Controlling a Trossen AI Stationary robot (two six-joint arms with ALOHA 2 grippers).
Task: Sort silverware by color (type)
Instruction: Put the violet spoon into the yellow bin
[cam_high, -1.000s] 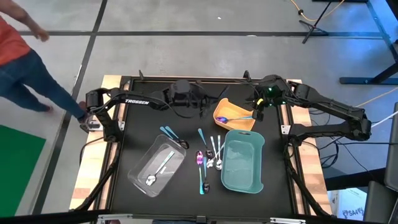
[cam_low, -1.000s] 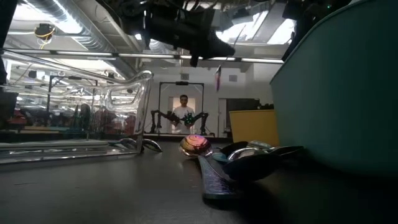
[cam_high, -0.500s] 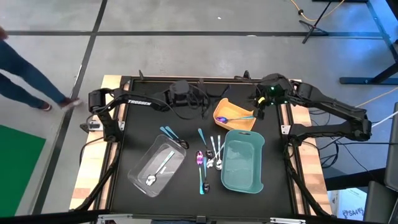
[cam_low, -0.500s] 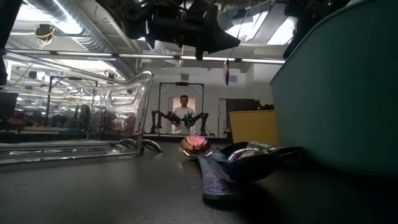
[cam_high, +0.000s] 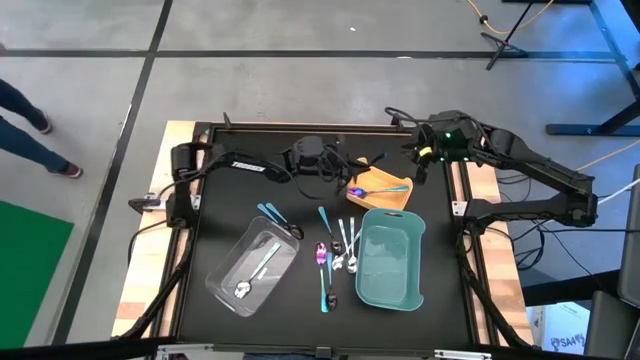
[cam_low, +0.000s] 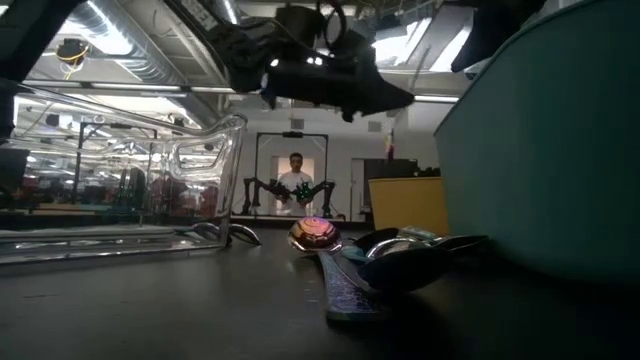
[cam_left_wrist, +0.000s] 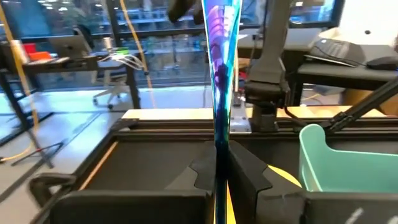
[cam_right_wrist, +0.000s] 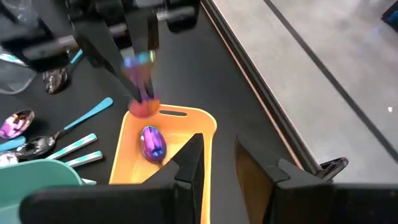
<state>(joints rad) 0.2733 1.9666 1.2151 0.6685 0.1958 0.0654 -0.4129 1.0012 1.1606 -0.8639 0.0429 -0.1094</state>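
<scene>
My left gripper (cam_high: 343, 178) reaches level over the far left corner of the yellow tray (cam_high: 392, 190) and is shut on an iridescent blue-purple utensil (cam_left_wrist: 219, 74). In the right wrist view the utensil (cam_right_wrist: 142, 84) hangs below those fingers, above the tray's end. Another iridescent spoon (cam_right_wrist: 152, 144) lies inside the yellow tray. My right gripper (cam_right_wrist: 217, 163) hovers open and empty over the tray's far right side (cam_high: 422, 168). More silverware (cam_high: 335, 255) lies on the mat between the clear tray (cam_high: 250, 265) and the teal tray (cam_high: 390, 262). My left gripper pinches the iridescent utensil's thin shaft (cam_left_wrist: 219, 146) between its two fingers (cam_left_wrist: 245, 168). The fingers come level from the table's left and lie across it. The utensil stands roughly upright, one part rising above the fingers and its lower end (cam_right_wrist: 143, 107) hanging clear above the yellow tray.
The clear tray holds a silver spoon with a teal handle (cam_high: 258, 268). Two teal-handled utensils (cam_high: 272, 214) lie just beyond its far corner. The teal tray's wall (cam_low: 545, 150) fills the right of the low view. A person's legs (cam_high: 25, 125) show on the floor at far left.
My left gripper has moved toward the table's right edge and down, carrying the iridescent utensil from the far middle of the mat to just above the yellow tray. My right gripper has risen a little. The person on the floor has walked off to the left.
</scene>
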